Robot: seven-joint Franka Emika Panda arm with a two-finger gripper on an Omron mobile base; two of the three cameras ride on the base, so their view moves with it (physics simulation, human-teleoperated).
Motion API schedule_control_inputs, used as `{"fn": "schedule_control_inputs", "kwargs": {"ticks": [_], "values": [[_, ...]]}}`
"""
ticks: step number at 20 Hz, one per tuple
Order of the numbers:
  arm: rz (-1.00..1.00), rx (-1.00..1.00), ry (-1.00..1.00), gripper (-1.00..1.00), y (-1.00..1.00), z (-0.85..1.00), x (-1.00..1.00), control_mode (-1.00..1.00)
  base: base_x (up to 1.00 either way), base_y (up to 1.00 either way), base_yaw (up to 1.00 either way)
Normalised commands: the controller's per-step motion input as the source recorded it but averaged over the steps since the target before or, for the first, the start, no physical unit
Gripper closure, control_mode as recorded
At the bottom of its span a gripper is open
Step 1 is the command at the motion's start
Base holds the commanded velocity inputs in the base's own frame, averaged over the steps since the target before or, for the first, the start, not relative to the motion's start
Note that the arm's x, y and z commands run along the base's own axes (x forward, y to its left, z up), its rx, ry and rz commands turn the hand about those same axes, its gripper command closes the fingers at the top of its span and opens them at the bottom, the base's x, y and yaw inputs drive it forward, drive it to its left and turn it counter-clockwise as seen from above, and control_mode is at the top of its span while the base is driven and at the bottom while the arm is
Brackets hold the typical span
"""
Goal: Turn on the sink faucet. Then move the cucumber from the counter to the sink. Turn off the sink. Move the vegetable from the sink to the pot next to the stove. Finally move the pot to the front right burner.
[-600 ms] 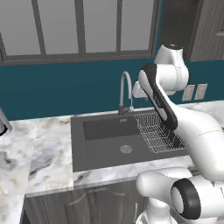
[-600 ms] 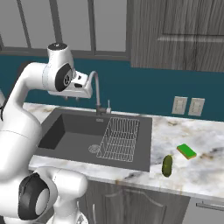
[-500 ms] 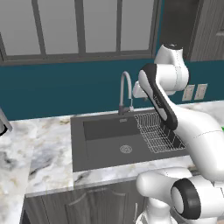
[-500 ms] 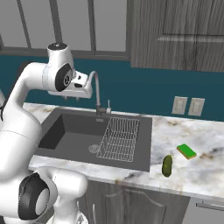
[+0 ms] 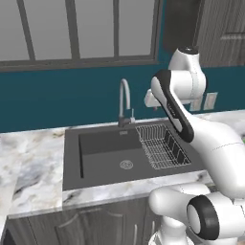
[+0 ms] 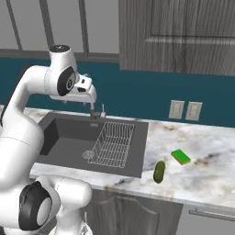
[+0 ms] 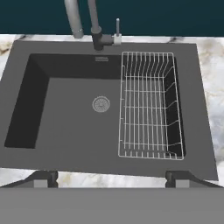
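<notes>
The hand [image 7: 112, 177] hangs above the sink [image 7: 65, 131], fingers wide and holding nothing. A wire rack [image 7: 148, 105] fills the basin's right side, beside the faucet [image 5: 124, 103]. The cucumber [image 6: 159, 171] lies on the counter [image 6: 206, 174] near a green sponge [image 6: 181, 157].

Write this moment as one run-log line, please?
gripper: open, above sink | faucet: untouched | cucumber: on counter

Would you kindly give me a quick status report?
Gripper open, above sink. Faucet untouched, no water. Cucumber on counter. Nothing in the way.
</notes>
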Motion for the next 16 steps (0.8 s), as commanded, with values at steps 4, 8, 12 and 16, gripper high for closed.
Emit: {"fn": "schedule_control_inputs", "kwargs": {"ticks": [4,8,12,16], "values": [[0.00,0.00,0.00,-1.00,0.00,0.00,0.00,1.00,0.00,-0.48,0.00],[0.00,0.00,0.00,-1.00,0.00,0.00,0.00,1.00,0.00,-0.48,0.00],[0.00,0.00,0.00,-1.00,0.00,0.00,0.00,1.00,0.08,-0.48,0.00],[0.00,0.00,0.00,-1.00,0.00,0.00,0.00,1.00,0.20,-0.32,0.00]]}}
